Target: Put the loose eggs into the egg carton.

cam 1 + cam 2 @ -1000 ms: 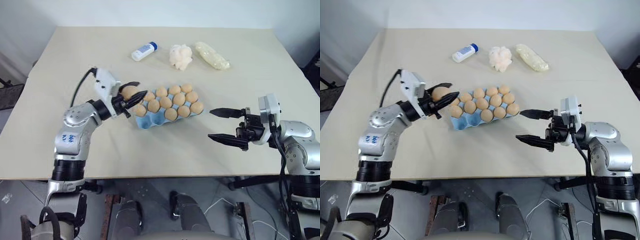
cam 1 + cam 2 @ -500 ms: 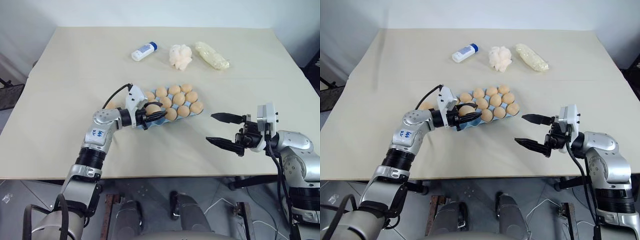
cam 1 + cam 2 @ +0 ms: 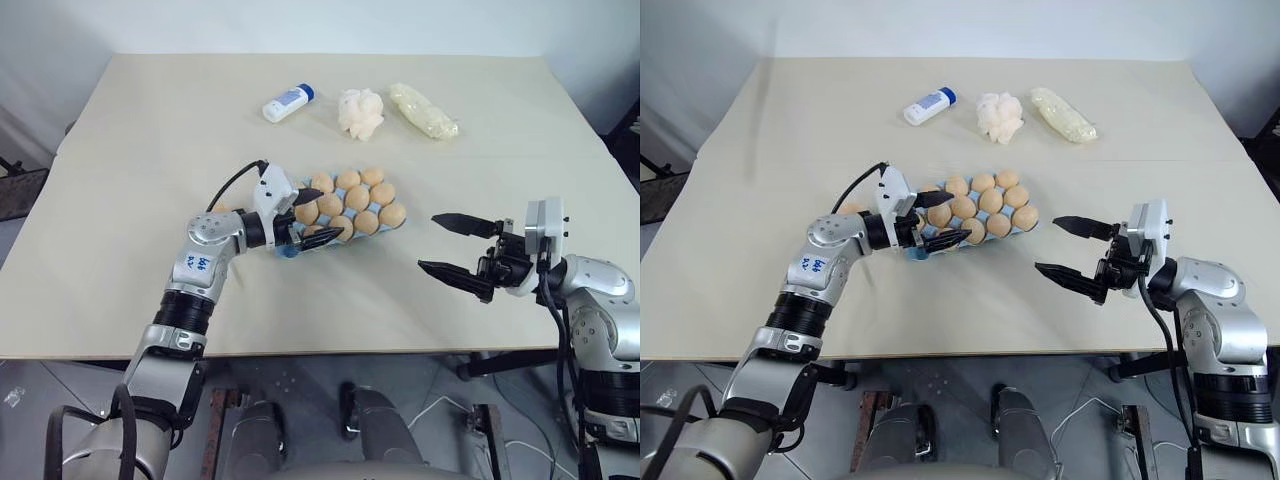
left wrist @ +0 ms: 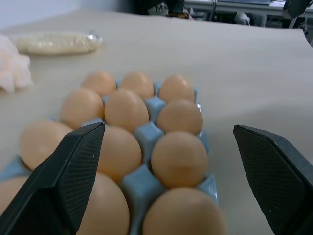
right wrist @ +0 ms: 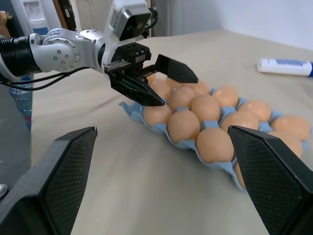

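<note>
**A:** What sits nearest?

**B:** The right gripper (image 3: 456,253), at the table's near right edge, its two black fingers spread wide with nothing between them. It hangs well apart from the light blue moulded egg carton (image 3: 288,249), as it did a second ago.

**A:** And the carton's contents?

**B:** Smooth tan-brown eggs (image 3: 358,198) fill its cups in rows, all but the empty near-left corner one. The left wrist view shows them seated side by side, blue ridges between. The left gripper (image 3: 322,214) lies over the carton's near-left end, fingers parted, one on each side of an egg resting in a cup, not clamping it.

**A:** A change from before?

**B:** Yes. A second ago that gripper was shut on an egg held just left of the carton. Half a second ago it was over the carton with the egg still gripped. Now the jaws have opened and the egg is in the tray.

**A:** Any writing?

**B:** Small blue marks on the left arm's silver shell (image 3: 194,264), too small to read.

**A:** Farther back?

**B:** A white bottle with a blue cap (image 3: 288,102) lying on its side, label unreadable; a lumpy white wad (image 3: 361,112); and a pale oblong bundle in clear wrap (image 3: 424,111), all unmoved on the beige table (image 3: 150,130).
</note>
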`<state>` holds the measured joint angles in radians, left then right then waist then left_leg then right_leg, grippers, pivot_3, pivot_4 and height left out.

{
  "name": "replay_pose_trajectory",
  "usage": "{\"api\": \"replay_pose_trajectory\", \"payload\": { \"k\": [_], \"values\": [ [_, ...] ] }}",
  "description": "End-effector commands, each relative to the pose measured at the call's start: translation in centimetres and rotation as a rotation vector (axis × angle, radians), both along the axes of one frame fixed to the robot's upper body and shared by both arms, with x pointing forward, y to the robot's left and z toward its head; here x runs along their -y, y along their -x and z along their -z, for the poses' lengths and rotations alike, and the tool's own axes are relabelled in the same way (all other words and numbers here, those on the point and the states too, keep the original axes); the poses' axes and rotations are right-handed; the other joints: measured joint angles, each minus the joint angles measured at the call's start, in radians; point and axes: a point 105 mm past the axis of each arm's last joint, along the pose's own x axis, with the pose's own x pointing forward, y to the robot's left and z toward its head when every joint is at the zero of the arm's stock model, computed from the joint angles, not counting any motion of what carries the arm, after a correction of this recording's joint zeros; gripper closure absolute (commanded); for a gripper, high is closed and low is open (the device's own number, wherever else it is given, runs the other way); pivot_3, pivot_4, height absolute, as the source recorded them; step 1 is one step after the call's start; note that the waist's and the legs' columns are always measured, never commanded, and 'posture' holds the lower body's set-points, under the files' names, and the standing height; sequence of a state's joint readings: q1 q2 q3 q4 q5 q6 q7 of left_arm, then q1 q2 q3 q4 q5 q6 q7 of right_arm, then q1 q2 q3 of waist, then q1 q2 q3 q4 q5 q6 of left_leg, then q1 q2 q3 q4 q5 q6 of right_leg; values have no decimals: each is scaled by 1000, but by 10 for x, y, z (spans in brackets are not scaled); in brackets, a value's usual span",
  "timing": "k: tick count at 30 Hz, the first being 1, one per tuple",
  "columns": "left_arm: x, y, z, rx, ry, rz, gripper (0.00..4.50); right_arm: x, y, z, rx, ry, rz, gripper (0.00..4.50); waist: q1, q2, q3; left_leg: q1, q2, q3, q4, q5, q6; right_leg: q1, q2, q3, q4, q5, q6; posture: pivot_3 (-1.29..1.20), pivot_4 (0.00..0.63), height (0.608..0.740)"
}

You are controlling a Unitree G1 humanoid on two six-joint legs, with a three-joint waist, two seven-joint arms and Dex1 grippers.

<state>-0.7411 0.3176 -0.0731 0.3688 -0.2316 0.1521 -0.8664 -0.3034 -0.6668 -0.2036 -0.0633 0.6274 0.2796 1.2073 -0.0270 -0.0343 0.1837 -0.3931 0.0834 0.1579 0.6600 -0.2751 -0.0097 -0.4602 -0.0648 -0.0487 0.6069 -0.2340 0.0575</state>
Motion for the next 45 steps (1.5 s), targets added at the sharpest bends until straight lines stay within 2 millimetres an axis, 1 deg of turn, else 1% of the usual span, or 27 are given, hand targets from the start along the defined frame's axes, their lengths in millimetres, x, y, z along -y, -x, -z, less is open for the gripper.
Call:
{"api": "replay_pose_trajectory", "payload": {
  "k": [1, 3, 5, 8, 11, 13, 15, 18, 21, 23, 25, 26, 28, 30, 33, 35, 37, 39, 42, 45],
  "values": [
    [-30, -5, -41, 106, 80, -136, 11, 0, -2, -11, 60, -24, -29, 0, -1, 0, 0, 0, 0, 0, 0, 0, 0, 0, 0, 0, 0, 0, 0, 0, 150, 740],
    [-60, -8, -50, 120, 102, -277, 11, 1, -7, -12, 72, -22, -35, 0, -7, 0, 0, 0, 0, 0, 0, 0, 0, 0, 1, 1, 1, 0, 0, 0, 150, 740],
    [-78, -7, -49, 115, 110, -363, 11, 1, -10, -10, 73, -8, -44, 0, -7, 1, 0, 2, 0, -2, 0, 0, 0, -1, 1, 3, 3, 0, 0, 0, 150, 740],
    [-113, 3, -44, 100, 142, -523, 11, -1, -12, -8, 68, -6, -63, 0, -2, 1, 0, 3, 0, -2, 0, 0, 0, 0, 1, 3, 4, 0, 0, 0, 150, 740],
    [-139, 20, -31, 60, 149, -645, 11, -4, -14, -7, 51, -9, -79, 0, 0, 1, 1, 2, 0, -1, 0, 0, 0, 0, 1, 3, 4, 0, 0, 0, 150, 740],
    [-152, 35, -17, 18, 145, -706, 11, -5, -14, -5, 38, -7, -94, 0, -1, 1, 1, 2, 0, -1, 1, 0, 0, 0, 0, 3, 4, 0, 0, 0, 150, 740],
    [-161, 48, -4, -23, 145, -752, 11, -7, -16, -5, 24, -7, -106, 0, -1, 1, 1, 3, 1, -1, 1, 0, -1, 0, 0, 3, 4, 0, -1, 0, 150, 740],
    [-170, 56, 10, -60, 143, -810, 11, -11, -19, -4, 12, -4, -123, 0, 0, 1, 1, 3, 1, -2, 1, 0, -1, 0, 0, 3, 4, -1, -2, 0, 150, 740],
    [-179, 63, 18, -97, 161, -885, 11, -13, -22, -4, 5, 3, -138, 0, 1, 1, 1, 3, 0, -2, 1, -2, -6, 0, -1, 3, 3, 0, -3, 0, 150, 740],
    [-183, 70, 24, -134, 167, -931, 11, -14, -23, -6, 4, 4, -146, 0, 0, 1, 1, 3, 0, -5, 1, -2, -6, 0, -1, 3, 3, 0, -3, 0, 150, 740],
    [-182, 75, 27, -163, 161, -949, 11, -14, -24, -7, 3, 4, -150, 0, -3, 1, 1, 3, 0, -6, 1, -2, -6, 0, -1, 4, 3, 0, -2, 0, 150, 740],
    [-180, 76, 27, -161, 158, -939, 11, -14, -25, -7, 2, 6, -152, 0, -2, 1, 1, 3, 0, -6, 1, -2, -5, 0, -1, 4, 3, 0, -2, 0, 150, 740],
    [-174, 70, 19, -122, 157, -911, 11, -15, -25, -6, -4, 11, -159, 0, -1, 1, 1, 3, 1, -6, 1, -2, -5, 0, 0, 3, 3, 0, -3, 0, 150, 740],
    [-167, 58, 11, -88, 166, -875, 11, -16, -26, -7, -6, 12, -162, 0, 0, 1, 1, 3, 1, -6, 1, -2, -6, 0, 1, 3, 3, 0, -3, 0, 150, 740],
    [-163, 46, 7, -63, 161, -848, 11, -16, -27, -7, -7, 13, -165, 0, 1, 1, 1, 3, 0, -6, 2, -1, -7, 0, 1, 3, 3, 0, -3, 0, 150, 740],
    [-156, 25, 5, -62, 156, -810, 11, -16, -27, -8, -6, 15, -163, 0, 1, 1, 1, 3, 0, -6, 1, -2, -7, 1, 0, 3, 2, 0, -3, 0, 150, 740],
    [-147, 9, 4, -65, 153, -768, 11, -15, -27, -9, -5, 13, -156, 0, 2, 1, 1, 2, 0, -5, 2, -1, -6, 1, 0, 3, 2, 0, -3, 0, 150, 740],
    [-144, -3, 11, -91, 137, -752, 11, -14, -26, -9, -5, 16, -152, 0, 1, 1, 1, 2, 0, -4, 2, 0, -5, 0, 0, 2, 2, 0, -3, 0, 150, 740],
    [-148, -20, 25, -140, 113, -778, 11, -11, -24, -10, -3, 18, -136, 0, -4, 1, 1, 2, 0, -3, 1, 0, -2, 0, 1, 2, 3, 1, -2, 0, 150, 740],
    [-143, -29, 37, -185, 91, -759, 11, -9, -21, -9, -7, 20, -125, 0, -2, 1, 1, 2, 1, -1, 0, 0, -3, -2, 2, 2, 3, 0, -3, 0, 150, 740]
  ]
}}
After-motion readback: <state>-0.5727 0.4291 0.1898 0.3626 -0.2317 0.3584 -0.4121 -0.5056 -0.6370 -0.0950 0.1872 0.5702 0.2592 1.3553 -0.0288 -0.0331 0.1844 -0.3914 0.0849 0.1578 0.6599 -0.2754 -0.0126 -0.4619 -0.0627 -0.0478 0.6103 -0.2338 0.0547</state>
